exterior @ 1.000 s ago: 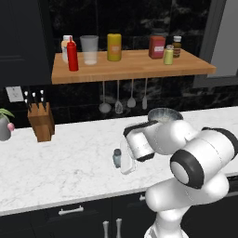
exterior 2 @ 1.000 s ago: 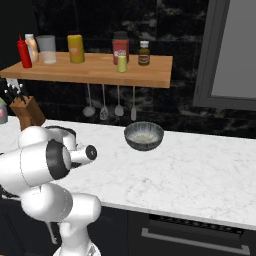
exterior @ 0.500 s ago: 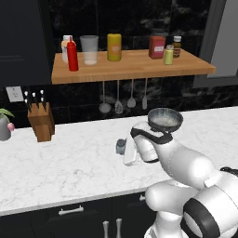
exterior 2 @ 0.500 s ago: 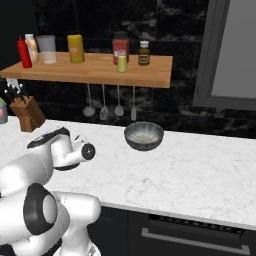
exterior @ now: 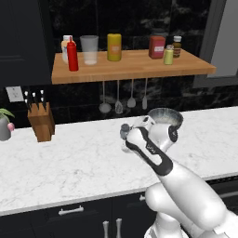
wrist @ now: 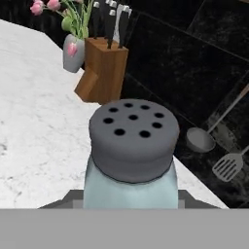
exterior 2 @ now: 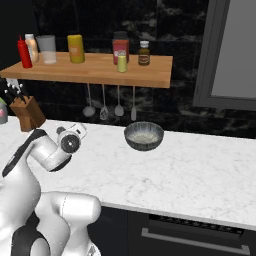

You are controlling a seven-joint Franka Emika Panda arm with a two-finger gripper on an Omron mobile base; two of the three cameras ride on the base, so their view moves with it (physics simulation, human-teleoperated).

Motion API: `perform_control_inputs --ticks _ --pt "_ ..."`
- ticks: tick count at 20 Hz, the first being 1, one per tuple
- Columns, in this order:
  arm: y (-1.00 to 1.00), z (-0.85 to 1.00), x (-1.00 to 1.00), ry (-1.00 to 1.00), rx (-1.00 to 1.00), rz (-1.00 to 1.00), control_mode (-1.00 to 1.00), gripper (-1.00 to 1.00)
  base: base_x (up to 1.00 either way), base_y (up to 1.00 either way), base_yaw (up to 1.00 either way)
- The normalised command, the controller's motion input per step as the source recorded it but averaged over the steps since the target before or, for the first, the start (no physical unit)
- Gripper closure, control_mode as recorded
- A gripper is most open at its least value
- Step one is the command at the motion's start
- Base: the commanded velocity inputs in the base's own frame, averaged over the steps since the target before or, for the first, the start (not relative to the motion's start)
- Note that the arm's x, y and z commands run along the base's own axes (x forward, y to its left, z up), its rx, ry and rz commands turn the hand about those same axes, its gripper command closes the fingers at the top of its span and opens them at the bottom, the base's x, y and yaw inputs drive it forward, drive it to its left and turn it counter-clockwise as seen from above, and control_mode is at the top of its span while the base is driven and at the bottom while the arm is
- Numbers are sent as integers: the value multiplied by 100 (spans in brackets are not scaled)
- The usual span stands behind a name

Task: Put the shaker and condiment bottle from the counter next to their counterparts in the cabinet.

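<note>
Hand (wrist: pixel 130 206) apparently around shaker (wrist: pixel 131 155), above counter (wrist: pixel 34 121)

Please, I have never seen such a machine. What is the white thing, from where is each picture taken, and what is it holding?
The white thing is a robot arm in a computer-drawn kitchen. Two pictures come from cameras behind it, one on each side; the third comes from a camera on its hand. Its gripper is shut on the shaker, pale blue with a dark holed cap. On the counter stand a knife block, a small vase and a bowl. Above, on the wooden cabinet shelf, the red condiment bottle already stands beside a peach bottle; a yellow-green shaker stands farther right.
</note>
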Motion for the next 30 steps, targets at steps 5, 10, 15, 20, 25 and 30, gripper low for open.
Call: perform_control_inputs --ticks 5,10,15,20,25,30 --pt "-37 86 -32 0 5 -32 -100 100 0 0 0" --pt "-48 74 -50 0 4 -32 -100 100 0 0 0" --pt "-52 73 -59 0 2 -30 -100 100 0 0 0" --pt "-53 77 -59 0 2 -28 -100 100 0 0 0" --pt "-47 70 -64 0 3 -25 -100 100 0 0 0" --pt "-37 68 -54 -6 3 -21 -100 100 0 0 0"
